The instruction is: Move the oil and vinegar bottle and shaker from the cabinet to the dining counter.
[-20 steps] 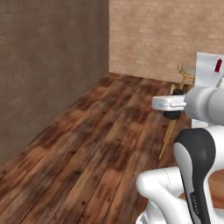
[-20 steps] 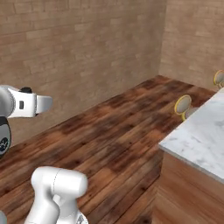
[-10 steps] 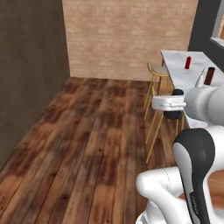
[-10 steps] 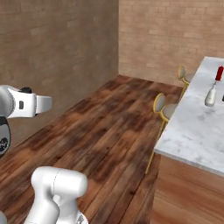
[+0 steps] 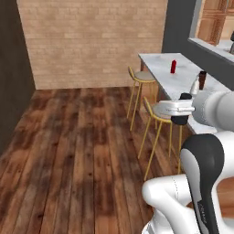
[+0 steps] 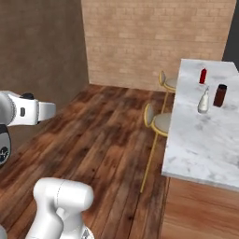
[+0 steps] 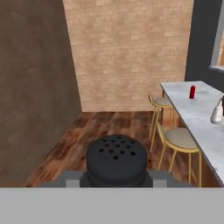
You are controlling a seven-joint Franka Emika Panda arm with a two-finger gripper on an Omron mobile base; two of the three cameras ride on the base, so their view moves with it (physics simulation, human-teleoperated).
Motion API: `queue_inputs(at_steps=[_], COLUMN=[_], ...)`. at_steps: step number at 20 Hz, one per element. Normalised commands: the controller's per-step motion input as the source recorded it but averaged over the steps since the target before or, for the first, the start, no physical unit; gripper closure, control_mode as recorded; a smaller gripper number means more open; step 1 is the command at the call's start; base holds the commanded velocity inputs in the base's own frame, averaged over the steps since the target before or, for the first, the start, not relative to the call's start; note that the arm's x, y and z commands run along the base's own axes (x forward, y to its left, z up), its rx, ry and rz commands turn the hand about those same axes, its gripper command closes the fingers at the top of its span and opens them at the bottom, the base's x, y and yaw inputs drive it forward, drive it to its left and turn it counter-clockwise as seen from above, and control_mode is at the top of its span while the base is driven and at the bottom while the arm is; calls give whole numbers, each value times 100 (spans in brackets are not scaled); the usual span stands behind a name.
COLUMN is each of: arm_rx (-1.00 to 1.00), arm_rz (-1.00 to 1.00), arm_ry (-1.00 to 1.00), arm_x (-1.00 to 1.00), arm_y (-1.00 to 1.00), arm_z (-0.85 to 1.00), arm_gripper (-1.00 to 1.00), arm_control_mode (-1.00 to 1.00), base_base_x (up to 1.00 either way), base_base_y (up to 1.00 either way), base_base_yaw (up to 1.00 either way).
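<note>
Swung the base round over the last second, so the whole view has panned off the bare floor and brick wall and the dining counter (image 6: 200, 140) now sits along the right. Nothing on it moved, that's just the cameras.

Progress as I read it: the oil and vinegar bottle (image 6: 203, 101) already stands on the marble surface, near a small red bottle (image 6: 202, 75) and just beside a brown jar (image 6: 220, 95). So half done. What's left is the shaker (image 7: 116, 160), clamped in the gripper (image 7: 116, 180) between the fingers, not yet over the counter.

Shapes, left to right: shaker is matte black with a rounded cap full of holes; stools (image 5: 162, 111) have round padded seats on thin gold legs; counter is veined white-grey marble; pale bottle is pear-shaped with a slim neck.
</note>
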Motion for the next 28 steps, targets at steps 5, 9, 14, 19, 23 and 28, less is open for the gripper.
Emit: queue_inputs(at_steps=[5,9,14,19,23,28], arm_rx=[0,0,0,0,0,0], arm_rz=[0,0,0,0,0,0], arm_ry=[0,0,0,0,0,0], arm_x=[0,0,0,0,0,0], arm_y=[0,0,0,0,0,0], arm_z=[0,0,0,0,0,0], arm_gripper=[100,100,100,100,100,100], arm_control_mode=[100,100,100,100,100,100], base_base_x=[71,67,62,55,59,68], base_base_y=[45,43,39,35,36,40], base_base_yaw=[-37,-41,-48,-55,-52,-40])
